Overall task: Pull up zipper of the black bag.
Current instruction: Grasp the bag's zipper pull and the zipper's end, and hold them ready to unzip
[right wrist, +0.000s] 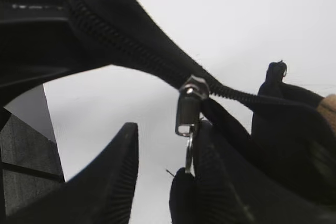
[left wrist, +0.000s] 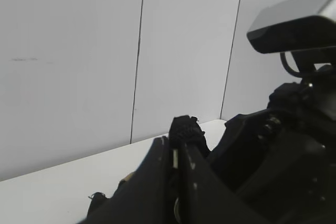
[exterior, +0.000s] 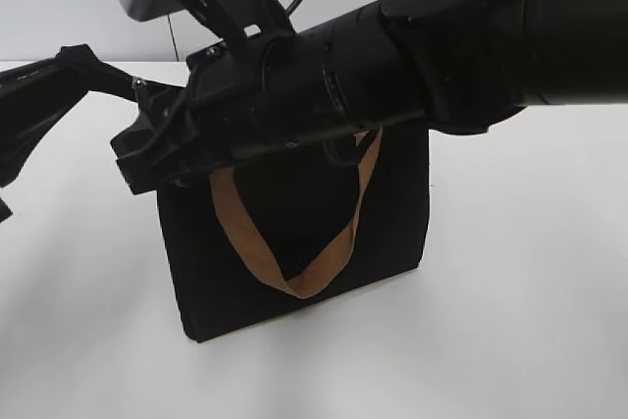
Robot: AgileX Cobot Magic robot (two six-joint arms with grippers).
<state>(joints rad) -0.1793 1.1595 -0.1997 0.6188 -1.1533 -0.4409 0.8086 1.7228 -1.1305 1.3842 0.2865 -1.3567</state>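
Observation:
The black bag [exterior: 294, 233] stands upright on the white table, one tan handle [exterior: 294, 282] hanging down its front. The zipper [right wrist: 131, 51] runs along its top edge, with the silver pull [right wrist: 187, 109] hanging from the slider. My right gripper [right wrist: 165, 129] is open; the pull lies against its right finger and the left finger stands well apart. In the exterior view the right gripper [exterior: 147, 159] reaches across to the bag's top left corner. My left gripper [left wrist: 176, 140] is shut on a tab of black bag fabric [left wrist: 186, 129] at that corner; it also shows in the exterior view [exterior: 132, 85].
The white table [exterior: 520, 291] spreads around the bag. The right arm [exterior: 442, 36] crosses over the bag's top and hides it in the exterior view. A white panelled wall [left wrist: 79, 51] stands behind the table.

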